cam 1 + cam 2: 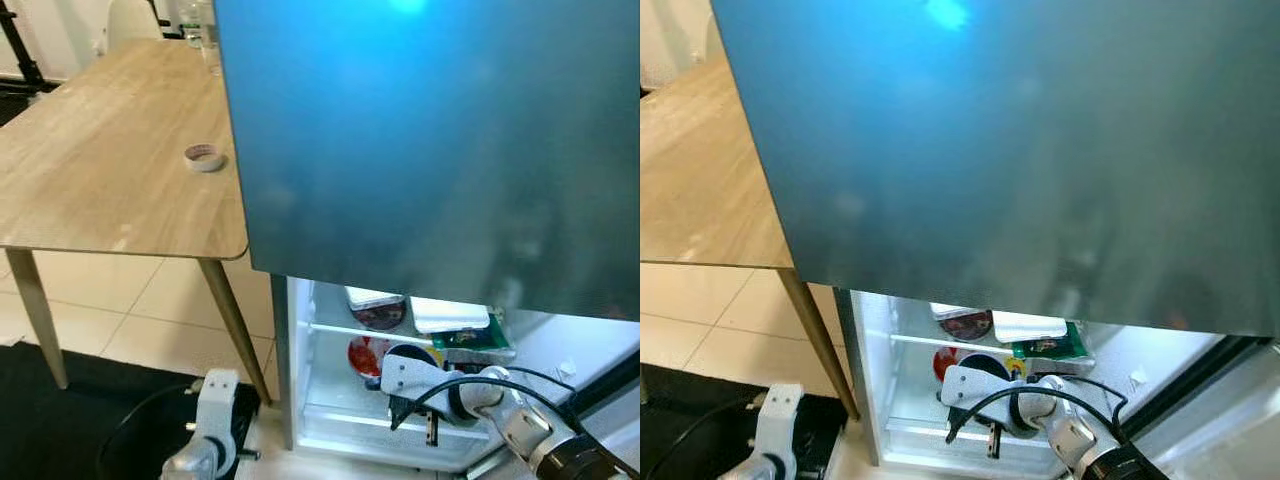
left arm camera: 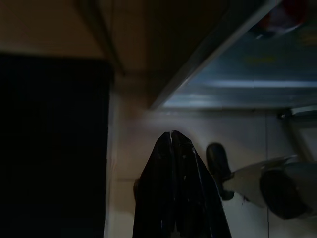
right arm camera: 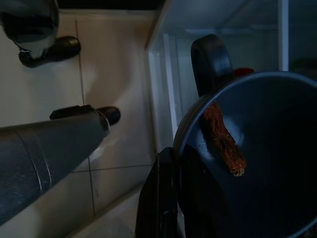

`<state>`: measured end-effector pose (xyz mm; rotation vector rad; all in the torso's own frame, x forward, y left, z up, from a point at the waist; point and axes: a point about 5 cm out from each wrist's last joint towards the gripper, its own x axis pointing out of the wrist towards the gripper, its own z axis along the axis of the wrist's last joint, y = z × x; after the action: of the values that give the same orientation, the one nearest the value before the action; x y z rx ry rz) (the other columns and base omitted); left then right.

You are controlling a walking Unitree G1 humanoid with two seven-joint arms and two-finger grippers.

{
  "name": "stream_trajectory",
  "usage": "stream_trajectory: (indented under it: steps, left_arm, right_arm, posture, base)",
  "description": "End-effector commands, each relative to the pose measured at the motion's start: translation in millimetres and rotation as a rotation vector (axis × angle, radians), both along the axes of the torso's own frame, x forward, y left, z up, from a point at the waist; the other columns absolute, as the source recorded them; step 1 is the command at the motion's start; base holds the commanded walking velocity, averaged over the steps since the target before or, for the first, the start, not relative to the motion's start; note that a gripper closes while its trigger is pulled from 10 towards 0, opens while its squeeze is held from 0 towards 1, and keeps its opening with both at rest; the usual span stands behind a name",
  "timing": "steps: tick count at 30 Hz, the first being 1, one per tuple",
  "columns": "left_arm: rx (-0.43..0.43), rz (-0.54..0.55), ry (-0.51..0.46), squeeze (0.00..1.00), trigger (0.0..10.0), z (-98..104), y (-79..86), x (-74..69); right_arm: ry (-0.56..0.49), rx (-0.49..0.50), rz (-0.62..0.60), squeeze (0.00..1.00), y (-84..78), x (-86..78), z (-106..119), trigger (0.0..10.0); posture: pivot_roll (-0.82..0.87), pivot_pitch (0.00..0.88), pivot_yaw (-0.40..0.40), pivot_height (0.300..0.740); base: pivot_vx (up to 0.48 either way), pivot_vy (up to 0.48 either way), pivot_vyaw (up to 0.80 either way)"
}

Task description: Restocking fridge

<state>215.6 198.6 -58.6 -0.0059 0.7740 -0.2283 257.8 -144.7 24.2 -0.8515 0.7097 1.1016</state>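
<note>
Below the blue-grey fridge door (image 1: pixel 430 140), inside the open fridge (image 1: pixel 300 400), the right gripper (image 3: pixel 168 198) is clamped on the rim of a dark bowl (image 3: pixel 257 158) that holds a reddish-brown piece of food (image 3: pixel 223 141). The bowl is held in the air, in front of the glass shelf (image 1: pixel 370 332). On that shelf stand a container of dark red food (image 1: pixel 378 308), a white flat box (image 1: pixel 450 314) and a green packet (image 1: pixel 475 340); a red item (image 1: pixel 362 355) lies beneath, beside the bowl. The left gripper (image 2: pixel 172 148) hangs low over the pale tiled floor (image 1: pixel 130 300) by the fridge's corner, its fingers pressed together on nothing. A wooden desk (image 1: pixel 110 170) stands to the left, with a small tape roll (image 1: pixel 204 157) near its edge.
</note>
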Motion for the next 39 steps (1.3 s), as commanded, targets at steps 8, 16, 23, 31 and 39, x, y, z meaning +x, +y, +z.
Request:
stream_trajectory:
  steps: [8,16,23,31,39]
  left_arm:
    - [-0.003,-0.116,-0.026,0.00,10.0,3,-13.6,5.0]
    - [0.005,-0.187,-0.065,0.00,10.0,9,-20.1,13.1]
    - [0.024,-0.277,-0.126,0.00,10.0,17,-32.0,25.5]
    - [0.070,-0.379,-0.211,0.00,10.0,31,-41.3,40.7]
    - [0.083,-0.464,-0.305,0.00,10.0,46,-52.3,55.4]
  right_arm:
    - [0.019,-0.045,-0.019,0.00,-7.1,0.0,-2,10.0]
    - [0.018,-0.077,-0.031,0.00,-9.8,3.0,-2,10.0]
    - [0.014,-0.095,-0.043,0.00,-13.2,6.3,-2,10.0]
    - [0.013,-0.101,-0.053,0.00,-15.3,9.0,0,10.0]
    - [0.028,-0.102,-0.037,0.00,-14.7,9.9,1,10.0]
  posture:
    - [-0.03,0.000,-0.048,0.680]
    - [-0.03,0.000,-0.049,0.650]
    - [-0.02,0.000,-0.052,0.620]
    - [-0.02,0.000,-0.050,0.585]
    - [-0.02,0.000,-0.050,0.545]
  base:
    - [0.000,0.000,0.00]
    - [0.000,0.000,0.00]
    - [0.000,0.000,0.00]
    - [0.000,0.000,0.00]
    - [0.000,0.000,0.00]
